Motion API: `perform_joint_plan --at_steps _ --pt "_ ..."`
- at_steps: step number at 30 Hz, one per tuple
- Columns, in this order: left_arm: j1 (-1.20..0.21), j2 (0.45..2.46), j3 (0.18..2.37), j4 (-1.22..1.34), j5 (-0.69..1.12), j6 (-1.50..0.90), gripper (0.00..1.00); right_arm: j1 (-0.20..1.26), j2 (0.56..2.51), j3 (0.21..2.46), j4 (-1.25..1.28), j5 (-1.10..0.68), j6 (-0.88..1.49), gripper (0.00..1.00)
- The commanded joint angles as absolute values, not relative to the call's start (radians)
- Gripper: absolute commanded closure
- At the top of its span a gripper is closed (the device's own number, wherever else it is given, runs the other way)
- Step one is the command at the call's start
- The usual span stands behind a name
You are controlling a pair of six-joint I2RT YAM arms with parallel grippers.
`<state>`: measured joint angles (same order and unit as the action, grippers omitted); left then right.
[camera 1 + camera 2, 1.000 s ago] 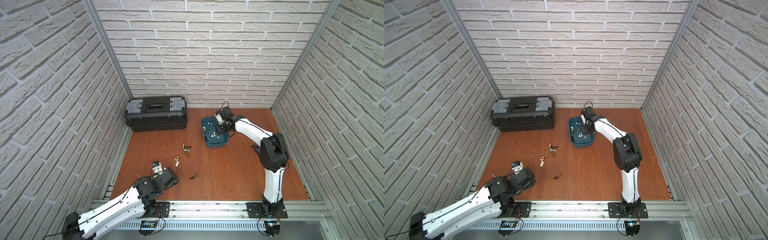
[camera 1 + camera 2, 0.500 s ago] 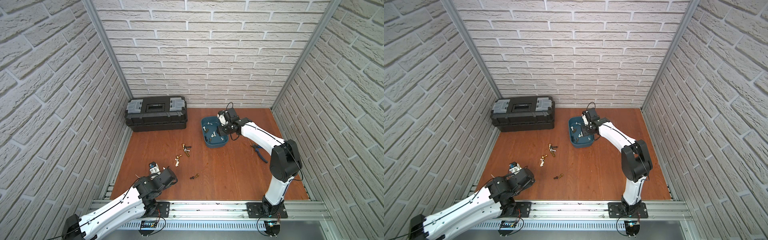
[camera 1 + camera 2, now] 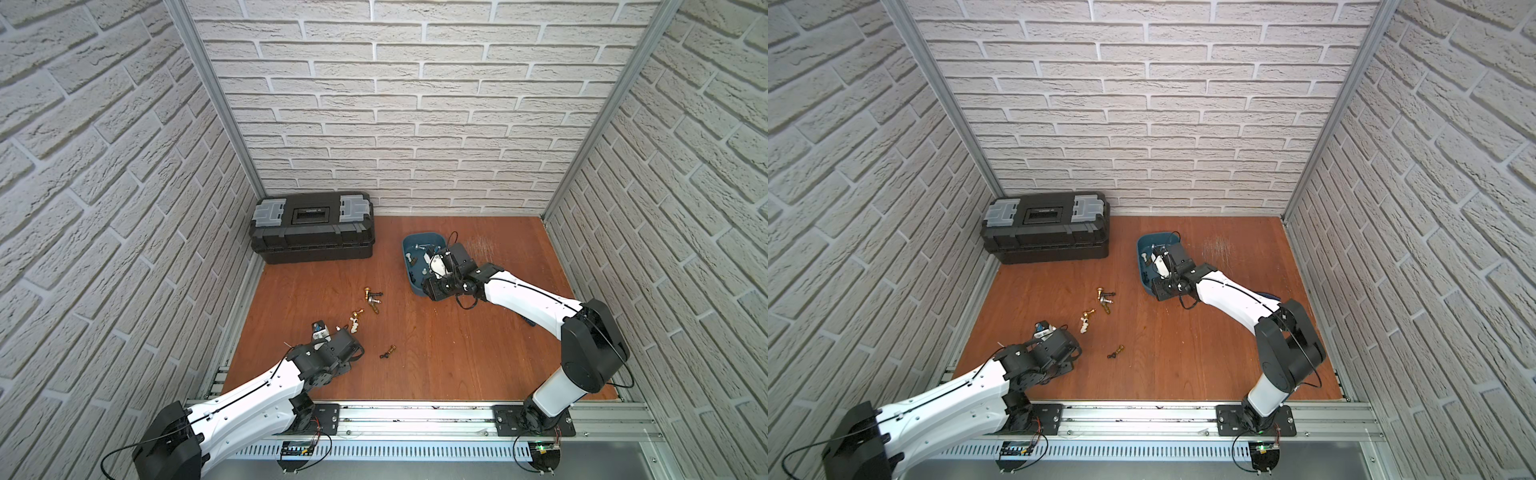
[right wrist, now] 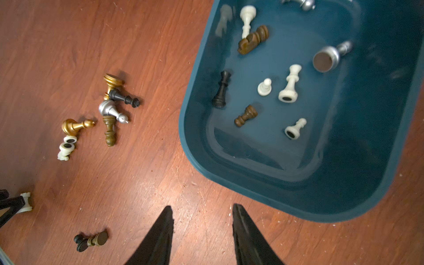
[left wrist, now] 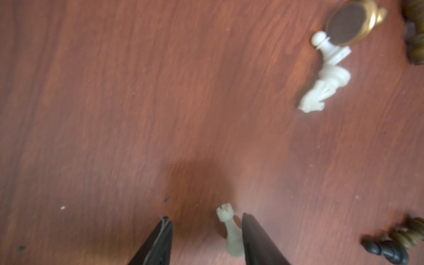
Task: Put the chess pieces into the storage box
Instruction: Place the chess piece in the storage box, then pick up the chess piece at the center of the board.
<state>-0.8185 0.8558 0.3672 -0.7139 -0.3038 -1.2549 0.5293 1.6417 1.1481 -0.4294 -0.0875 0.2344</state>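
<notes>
The teal storage box point(image 3: 419, 237) point(image 3: 1155, 237) point(image 4: 188, 146) sits mid-floor and holds several chess pieces, among them white point(image 4: 289, 85), black point(image 4: 221, 89) and silver point(image 4: 327, 58) ones. More chess pieces lie loose on the wood: a mixed cluster point(image 3: 372, 297) point(image 4: 112, 103), a gold pawn point(image 4: 74, 125), white ones point(image 3: 353, 328) point(image 5: 325, 75) and a dark pair point(image 3: 387, 351) point(image 4: 91, 239). My left gripper point(image 5: 205, 220) is open around a white rook point(image 5: 230, 229) that stands close against one finger. My right gripper point(image 4: 202, 208) is open and holds nothing, over the floor beside the box's near corner.
A black toolbox point(image 3: 311, 232) with grey latches stands against the back wall at the left. Blue-handled pliers point(image 3: 528, 322) peek out from behind the right arm. Brick walls close in three sides, and a metal rail point(image 3: 415, 415) runs along the front.
My right gripper has drawn back from over the box towards the front, and its elbow swung right. The left gripper has barely shifted near the white rook.
</notes>
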Motion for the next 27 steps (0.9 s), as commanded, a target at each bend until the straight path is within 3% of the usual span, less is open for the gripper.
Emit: perform_joint_plan --at_steps 1,24,27 --pt "-0.81 0.895 0.37 -0.68 -0.282 -1.228 0.52 0.54 1.619 1.128 -0.379 -0.096 0.253 0.54" --pt "-0.863 0.931 0.338 -0.669 -0.221 -1.248 0.88 0.543 1.617 1.101 -0.357 -0.101 0.257 0.56" --pt "-0.859 0.957 0.37 -0.679 -0.233 -1.218 0.89 0.542 1.597 1.097 -0.359 -0.093 0.259 0.56"
